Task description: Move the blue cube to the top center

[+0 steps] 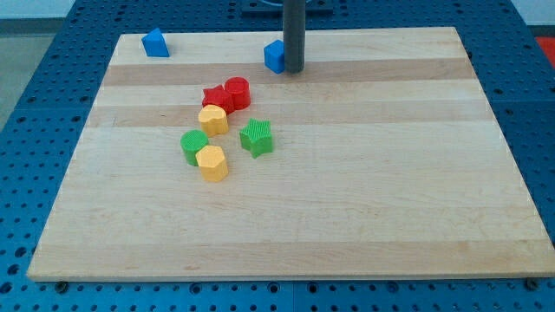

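The blue cube point(275, 56) sits near the top edge of the wooden board point(364, 173), close to its middle. My tip point(293, 70) touches the cube's right side. The dark rod rises straight up out of the view's top.
A second blue block point(155, 42) stands at the top left corner. A red cylinder point(238, 92) and a red block point(216, 97) touch left of centre. Below them are a yellow block point(213, 119), a green cylinder point(194, 146), a yellow hexagonal block point(212, 162) and a green star block point(257, 137).
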Motion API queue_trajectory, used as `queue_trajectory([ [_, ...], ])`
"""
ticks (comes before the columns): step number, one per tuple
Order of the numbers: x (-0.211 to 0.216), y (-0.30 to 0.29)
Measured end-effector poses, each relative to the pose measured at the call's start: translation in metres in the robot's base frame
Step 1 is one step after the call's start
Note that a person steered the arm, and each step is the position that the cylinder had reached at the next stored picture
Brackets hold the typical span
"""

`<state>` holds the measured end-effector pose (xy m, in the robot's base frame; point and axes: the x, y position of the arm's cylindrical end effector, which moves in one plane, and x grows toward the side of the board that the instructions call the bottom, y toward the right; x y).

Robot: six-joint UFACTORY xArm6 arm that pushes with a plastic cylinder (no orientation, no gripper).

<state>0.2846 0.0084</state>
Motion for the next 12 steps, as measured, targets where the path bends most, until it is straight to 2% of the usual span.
queue_trajectory([
  [2,0.026,-0.008],
  [4,0.028,-0.040],
  [8,-0.021,-0.038],
  [12,-0.026,-0.033],
])
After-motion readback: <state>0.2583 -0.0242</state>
